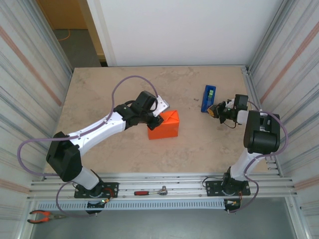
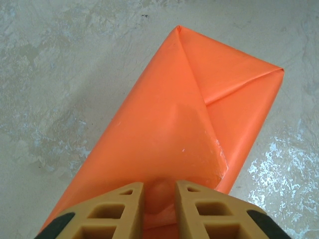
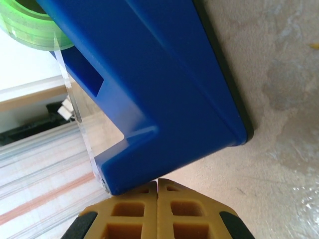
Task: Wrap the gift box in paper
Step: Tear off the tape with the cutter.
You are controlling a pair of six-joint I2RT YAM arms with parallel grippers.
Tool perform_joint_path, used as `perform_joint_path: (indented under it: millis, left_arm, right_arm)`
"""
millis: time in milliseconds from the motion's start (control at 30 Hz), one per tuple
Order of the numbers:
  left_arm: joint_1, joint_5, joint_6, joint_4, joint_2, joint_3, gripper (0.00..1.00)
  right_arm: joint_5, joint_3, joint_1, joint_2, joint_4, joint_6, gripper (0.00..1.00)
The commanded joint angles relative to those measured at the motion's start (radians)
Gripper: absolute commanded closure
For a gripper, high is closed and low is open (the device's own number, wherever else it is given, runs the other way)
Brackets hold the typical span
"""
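Note:
The gift box (image 1: 165, 125) sits mid-table, covered in the orange paper (image 2: 149, 124), which is folded into triangular flaps on its top face. A shiny patch of clear tape (image 2: 202, 149) lies over one flap edge. My left gripper (image 1: 153, 118) is at the box's left end; in the left wrist view it (image 2: 159, 196) is partly open above the box, the paper showing between its fingers. My right gripper (image 1: 216, 110) sits just right of the blue tape dispenser (image 1: 208, 98), and in the right wrist view it (image 3: 158, 185) is shut, fingers touching, against the dispenser's corner (image 3: 149, 84).
A green tape roll (image 3: 22, 22) sits in the dispenser. A red-handled ratchet (image 1: 151, 191) and pliers (image 1: 42, 215) lie on the rail in front of the table. Corrugated walls close in both sides.

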Motion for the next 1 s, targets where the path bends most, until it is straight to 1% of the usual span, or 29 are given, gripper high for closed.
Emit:
perform_joint_path:
  millis: [0,233,400,533,667,833,967]
  left_arm:
    - [-0.025,0.044,0.009,-0.084,0.041,-0.051,0.76]
    - [-0.025,0.047,0.010,-0.084,0.041,-0.051,0.76]
    - [-0.026,0.043,0.010,-0.085,0.036,-0.052,0.77]
    - [-0.026,0.042,0.010,-0.084,0.034,-0.054,0.77]
    - [-0.027,0.041,0.009,-0.083,0.031,-0.056,0.77]
    - [-0.027,0.043,0.008,-0.081,0.031,-0.063,0.77]
    - [-0.027,0.045,0.007,-0.078,0.032,-0.063,0.77]
  right_arm:
    - [0.012,-0.025,0.002,0.069,-0.071,0.043,1.00]
    - [-0.005,-0.038,0.010,0.065,-0.030,0.075,1.00]
    - [-0.030,-0.039,0.016,-0.021,-0.063,0.057,1.00]
    - [-0.039,-0.011,0.051,-0.119,-0.136,0.032,1.00]
    - [-0.033,0.032,0.120,-0.225,-0.233,0.013,1.00]
    - [-0.010,0.088,0.248,-0.336,-0.329,0.018,1.00]
    - [0.024,0.115,0.357,-0.399,-0.360,0.049,1.00]
